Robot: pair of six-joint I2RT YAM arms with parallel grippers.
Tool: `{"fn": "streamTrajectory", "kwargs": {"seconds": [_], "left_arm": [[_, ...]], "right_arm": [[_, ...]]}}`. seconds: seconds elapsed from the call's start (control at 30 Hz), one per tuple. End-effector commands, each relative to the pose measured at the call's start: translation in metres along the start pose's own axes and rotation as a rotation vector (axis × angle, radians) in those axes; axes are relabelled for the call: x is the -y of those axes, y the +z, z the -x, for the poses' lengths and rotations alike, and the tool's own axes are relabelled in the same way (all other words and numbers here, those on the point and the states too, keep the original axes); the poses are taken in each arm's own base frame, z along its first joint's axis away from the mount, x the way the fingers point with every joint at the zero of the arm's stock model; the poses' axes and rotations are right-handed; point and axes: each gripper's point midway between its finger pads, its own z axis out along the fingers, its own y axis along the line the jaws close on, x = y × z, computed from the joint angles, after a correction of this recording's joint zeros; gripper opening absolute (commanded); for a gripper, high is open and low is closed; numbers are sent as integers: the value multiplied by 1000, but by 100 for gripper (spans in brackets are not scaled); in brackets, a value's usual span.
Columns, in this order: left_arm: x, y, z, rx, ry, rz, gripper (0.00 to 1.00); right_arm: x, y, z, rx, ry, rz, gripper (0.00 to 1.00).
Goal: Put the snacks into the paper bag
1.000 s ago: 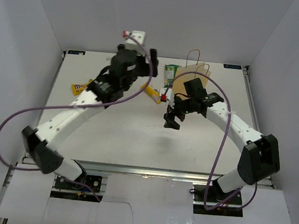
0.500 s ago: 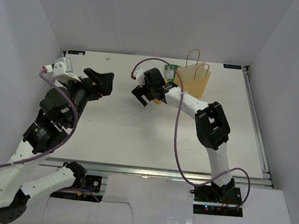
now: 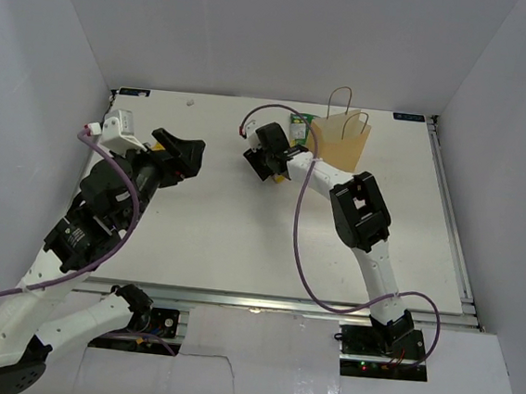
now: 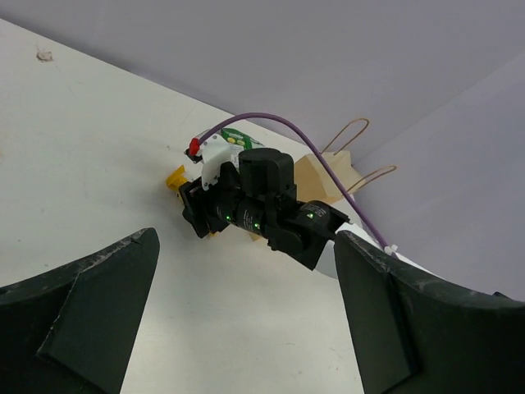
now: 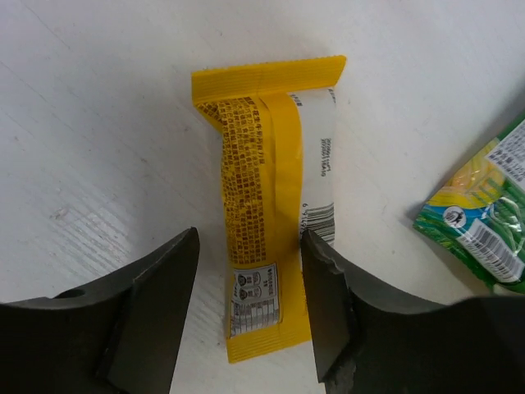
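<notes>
The yellow-orange bar lies flat on the table, seam side up. My right gripper is open and low over it, with one finger on each side of its near end. The green pouch lies just to the right of the bar. In the top view my right gripper reaches far back, left of the upright tan paper bag, with the green pouch between them. My left gripper is open, empty and raised at the left. Another yellow snack is partly hidden behind it.
In the left wrist view my left gripper looks across bare table at the right gripper, the bar's tip and the bag. White walls close in the table on three sides.
My left arm has pulled back from the far middle to the left side. My right arm has stretched out to the far middle and settled over the yellow-orange bar.
</notes>
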Motion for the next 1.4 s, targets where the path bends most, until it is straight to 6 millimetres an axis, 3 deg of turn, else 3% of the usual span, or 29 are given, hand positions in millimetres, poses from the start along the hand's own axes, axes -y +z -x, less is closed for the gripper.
{"fn": "streamTrajectory", "kwargs": {"seconds": [0.0, 0.2, 0.33, 0.4, 0.43, 0.53, 0.57, 0.77, 0.87, 0.97, 1.0, 1.1, 1.13, 1.2, 1.23, 1.37], "left_arm": [[1, 1, -4, -13, -8, 0, 98], [7, 7, -3, -17, -3, -10, 98], [9, 10, -7, -20, -4, -22, 98], [9, 11, -10, -22, -6, -29, 98], [8, 11, -12, -24, -7, -32, 98], [6, 8, -10, -13, -12, -34, 98], [5, 8, -12, -14, -11, -33, 98], [2, 4, -11, 2, -19, -38, 98], [1, 2, -10, 8, -21, -42, 98], [0, -1, -8, 19, -22, -46, 98], [-1, -2, -9, 20, -22, -45, 98], [-5, -3, -10, 27, -24, -43, 98], [-5, -4, -10, 31, -25, -46, 98], [-6, -4, -13, 29, -25, -48, 98], [-6, -3, -13, 32, -29, -52, 98], [-4, 1, -20, 18, -25, -69, 98]], "right_arm": [[-9, 1, -8, 5, 49, 59, 58], [-21, -3, -16, -7, 40, 130, 37], [-20, -22, -1, 42, -18, 167, 26], [-32, -32, 0, 72, -78, 245, 21], [-31, -49, 10, 117, -151, 280, 17], [-41, -70, 17, 156, -196, 356, 11], [-44, -86, 25, 201, -234, 407, 8], [-55, -154, 50, 361, -343, 606, 8], [-38, -198, 75, 455, -373, 630, 8], [-6, -239, 105, 553, -387, 576, 8], [7, -255, 120, 597, -403, 536, 8], [50, -286, 137, 658, -430, 413, 8], [74, -296, 143, 678, -439, 345, 8], [99, -307, 145, 689, -447, 273, 8], [122, -311, 142, 679, -442, 215, 8], [175, -310, 128, 657, -396, 101, 8]]}}
